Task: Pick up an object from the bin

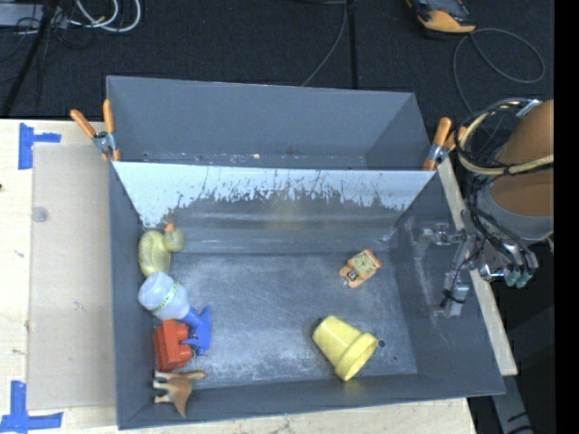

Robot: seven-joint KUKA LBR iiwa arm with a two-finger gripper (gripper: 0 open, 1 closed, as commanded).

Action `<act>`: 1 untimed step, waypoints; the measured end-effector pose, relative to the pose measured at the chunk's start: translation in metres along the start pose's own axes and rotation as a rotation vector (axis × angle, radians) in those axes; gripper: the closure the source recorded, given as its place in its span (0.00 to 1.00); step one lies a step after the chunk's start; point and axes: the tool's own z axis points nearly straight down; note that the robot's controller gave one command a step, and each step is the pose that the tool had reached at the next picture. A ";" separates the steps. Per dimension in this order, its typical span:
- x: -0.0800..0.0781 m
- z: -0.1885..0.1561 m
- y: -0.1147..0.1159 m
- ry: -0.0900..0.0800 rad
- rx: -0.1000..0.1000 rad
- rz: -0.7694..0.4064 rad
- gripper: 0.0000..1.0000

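Where the arm reaches in from the right, the gripper (455, 289) hangs over the right wall of the bin (271, 143); how far it is open, and whether it holds anything, cannot be told. Six things on the floor, one of each. Nearest: orange-tan toy (360, 268); yellow cup (344, 347), on its side. Close together, along the left wall: yellow duck (155, 250), pale bottle (161, 296), red-and-blue toy (179, 337), brown animal figure (177, 388). Bare floor lies between gripper and orange-tan toy.

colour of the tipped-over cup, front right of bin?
The cup is plain yellow; camera view.
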 end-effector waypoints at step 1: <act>-0.001 -0.004 0.001 -0.007 0.002 -0.003 0.00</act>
